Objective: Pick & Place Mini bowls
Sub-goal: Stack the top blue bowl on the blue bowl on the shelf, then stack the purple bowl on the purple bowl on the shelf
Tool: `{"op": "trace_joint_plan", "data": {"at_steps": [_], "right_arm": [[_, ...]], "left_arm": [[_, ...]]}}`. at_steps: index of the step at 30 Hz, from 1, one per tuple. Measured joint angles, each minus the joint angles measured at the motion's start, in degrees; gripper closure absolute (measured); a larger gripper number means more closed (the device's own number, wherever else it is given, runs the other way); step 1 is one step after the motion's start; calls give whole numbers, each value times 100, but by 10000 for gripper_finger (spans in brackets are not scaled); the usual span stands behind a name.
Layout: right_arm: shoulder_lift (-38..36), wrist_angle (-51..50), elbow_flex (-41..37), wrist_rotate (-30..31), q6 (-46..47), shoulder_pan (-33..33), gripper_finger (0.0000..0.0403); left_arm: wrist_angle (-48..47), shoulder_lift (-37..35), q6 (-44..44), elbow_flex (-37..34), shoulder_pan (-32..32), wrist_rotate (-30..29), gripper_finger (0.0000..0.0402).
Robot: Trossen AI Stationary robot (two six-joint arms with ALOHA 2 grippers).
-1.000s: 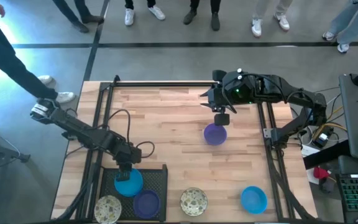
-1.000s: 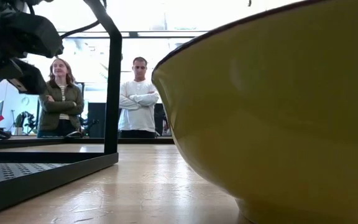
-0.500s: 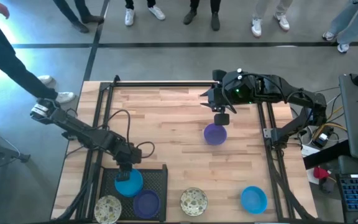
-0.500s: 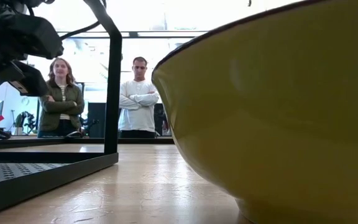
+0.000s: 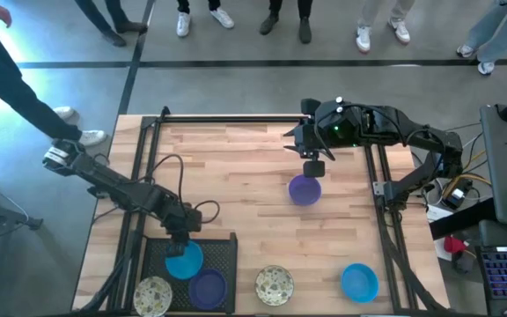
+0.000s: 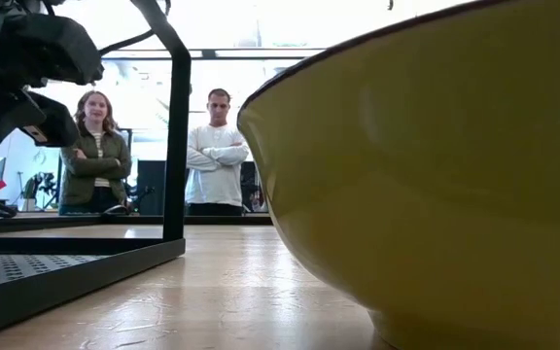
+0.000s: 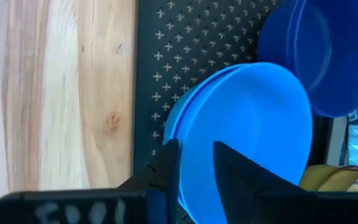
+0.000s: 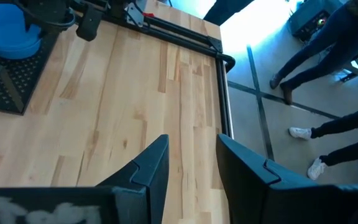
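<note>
Blue is filling a large part of the left wrist view, where the bright blue bowl (image 7: 247, 130) is lying on the black perforated tray (image 7: 185, 50) with its rim passing between the fingers of the left gripper (image 7: 196, 163). Those fingers are standing a little apart, one on each side of the rim, and whether they are pressing it cannot be told. From above, the left gripper (image 5: 180, 236) is sitting at the tray's far edge, with the bright blue bowl (image 5: 183, 261) directly beneath it and the darker blue-purple bowl (image 5: 208, 287) just in front of and to one side of that bowl, also on the tray (image 5: 227, 242). A speckled cream bowl (image 5: 151, 294) is resting at the tray's near corner, just beside both.

Off the tray, a second speckled cream bowl (image 5: 274, 283) is sitting on the wooden surface (image 5: 236, 167), near the tray's side and well away from either gripper. Another blue bowl (image 5: 359, 282) is lying further along the near edge.

The right gripper (image 5: 312, 167) is hanging over the middle of the surface, its fingers (image 8: 148, 168) standing moderately apart with nothing between them. The purple bowl (image 5: 304, 189) is sitting nearer the front than it on the wood.

At table height a large yellow bowl wall (image 6: 436, 175) is blocking much of the scene, and two people (image 6: 217, 151) are standing beyond.
</note>
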Motion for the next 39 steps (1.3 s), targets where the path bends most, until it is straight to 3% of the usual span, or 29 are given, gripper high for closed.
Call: {"op": "trace_joint_plan", "data": {"at_steps": [11, 26, 39], "right_arm": [[0, -82, 0, 1, 372, -4, 275], [7, -1271, -713, -20, 2338, -139, 275], [-2, -1171, -2130, -53, 3968, -591, 275]], "left_arm": [[-84, -20, -206, 461, 63, 27, 312], [-483, -621, -1088, 779, 195, -716, 312], [-635, -1747, -1284, 810, 321, -2734, 312]]}}
